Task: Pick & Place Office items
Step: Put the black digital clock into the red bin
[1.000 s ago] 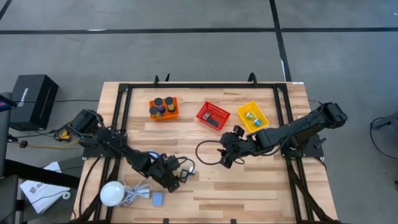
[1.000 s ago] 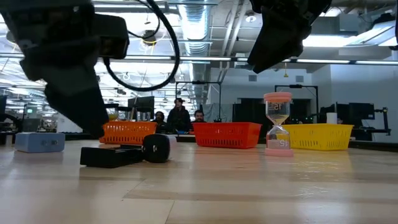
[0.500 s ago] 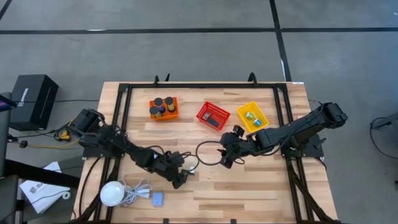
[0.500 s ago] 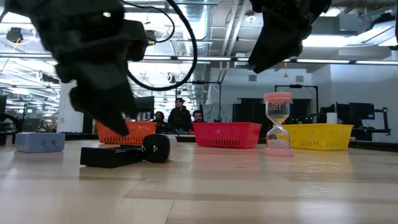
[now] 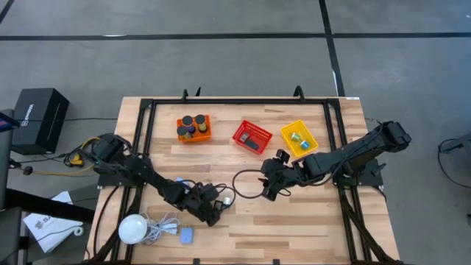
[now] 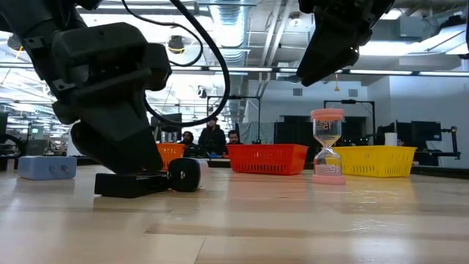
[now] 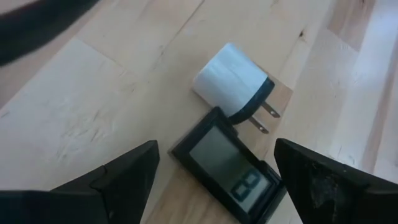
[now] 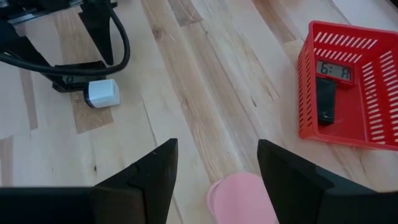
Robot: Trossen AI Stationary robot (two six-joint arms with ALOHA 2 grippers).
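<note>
A flat black display unit (image 7: 233, 177) lies on the table, with a white plug adapter (image 7: 230, 84) just beyond one corner. My left gripper (image 7: 216, 149) hangs low over the unit, open, one finger on each side of it; in the low view the gripper (image 6: 110, 125) stands right above the unit (image 6: 132, 183). A pink hourglass (image 6: 327, 147) stands upright at mid-table. My right gripper (image 8: 217, 162) is open above the hourglass's pink top (image 8: 242, 196), clear of it.
Along the far side stand an orange basket (image 5: 193, 127) with black cylinders, a red basket (image 5: 252, 136) holding a black display piece (image 8: 326, 93), and a yellow basket (image 5: 298, 138). A white bulb with its cable (image 5: 132, 228) and a light-blue piece (image 5: 187, 235) lie near left.
My left gripper has sunk toward the black display unit and shifted a little toward the table's right edge; it now stands close over the unit. The unit, the adapter and the hourglass have stayed in place.
</note>
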